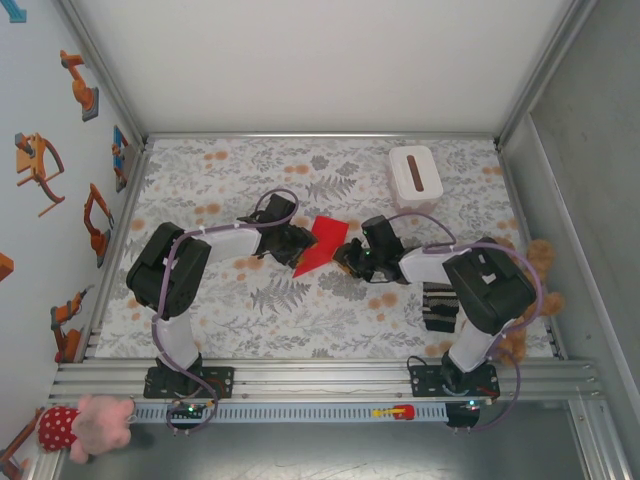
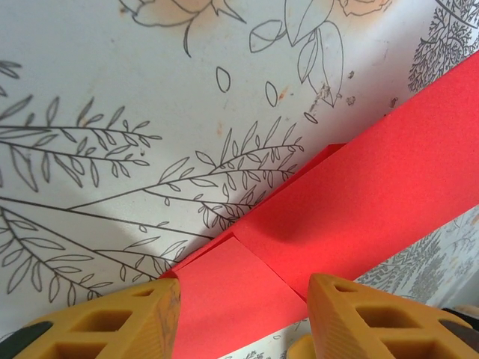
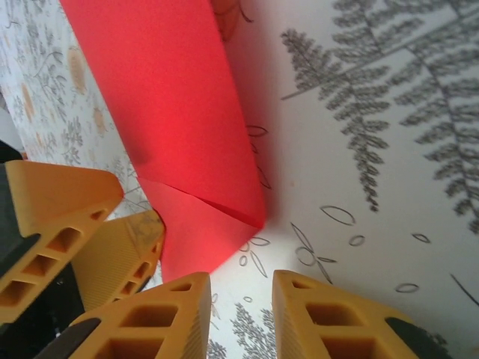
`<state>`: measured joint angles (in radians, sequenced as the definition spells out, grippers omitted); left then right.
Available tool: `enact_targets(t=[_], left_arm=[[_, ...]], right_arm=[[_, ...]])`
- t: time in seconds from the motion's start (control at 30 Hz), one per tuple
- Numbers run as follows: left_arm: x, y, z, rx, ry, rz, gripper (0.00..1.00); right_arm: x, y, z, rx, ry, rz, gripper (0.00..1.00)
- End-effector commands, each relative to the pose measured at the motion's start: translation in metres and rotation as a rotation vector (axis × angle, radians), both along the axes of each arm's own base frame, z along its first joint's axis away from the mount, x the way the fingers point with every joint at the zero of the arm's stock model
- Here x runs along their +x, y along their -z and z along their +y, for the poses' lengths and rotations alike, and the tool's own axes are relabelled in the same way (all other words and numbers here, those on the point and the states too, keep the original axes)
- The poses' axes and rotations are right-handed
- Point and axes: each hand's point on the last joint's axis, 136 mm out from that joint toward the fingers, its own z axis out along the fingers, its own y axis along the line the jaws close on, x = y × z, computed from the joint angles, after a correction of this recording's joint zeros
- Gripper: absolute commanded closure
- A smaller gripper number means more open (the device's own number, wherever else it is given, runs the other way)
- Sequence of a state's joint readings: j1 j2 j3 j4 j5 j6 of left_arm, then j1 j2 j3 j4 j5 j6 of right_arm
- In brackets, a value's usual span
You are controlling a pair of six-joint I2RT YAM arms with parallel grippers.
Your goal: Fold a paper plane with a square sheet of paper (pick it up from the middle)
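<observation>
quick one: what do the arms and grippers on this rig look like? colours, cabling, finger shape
The left arm and right arm match: bulky black joint housings joined by white links, with a lilac cable looped along each. The left gripper and right gripper have orange-yellow fingers, finely ribbed on the inner faces, with rectangular cut-out pockets and black mounts behind.

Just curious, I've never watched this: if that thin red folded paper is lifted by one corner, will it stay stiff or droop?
The thin red folded paper would probably droop, though its overlapping folded layers may stiffen it along the creases. It looks very light and rests on the flower-patterned table, so a push would likely slide it, not roll it.
</observation>
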<state>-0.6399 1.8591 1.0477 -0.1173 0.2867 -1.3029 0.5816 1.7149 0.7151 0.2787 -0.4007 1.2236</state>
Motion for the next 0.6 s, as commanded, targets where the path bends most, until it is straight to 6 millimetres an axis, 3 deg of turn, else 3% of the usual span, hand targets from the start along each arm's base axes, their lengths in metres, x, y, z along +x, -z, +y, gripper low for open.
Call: enact_targets(t=[0.0, 0.27, 0.57], left_arm=[[-0.028, 0.035, 0.017, 0.067, -0.016, 0.138, 0.51], [-0.029, 0.036, 0.017, 0.062, -0.011, 0.147, 0.51], [-0.029, 0.035, 0.018, 0.058, -0.009, 0.147, 0.51]], right_arm=[[0.008, -0.005, 0.007, 0.010, 0.004, -0.021, 0.74], [0.011, 0.004, 0.009, 0.002, 0.004, -0.006, 0.75], [0.024, 0.001, 0.017, 0.044, 0.016, -0.045, 0.77]])
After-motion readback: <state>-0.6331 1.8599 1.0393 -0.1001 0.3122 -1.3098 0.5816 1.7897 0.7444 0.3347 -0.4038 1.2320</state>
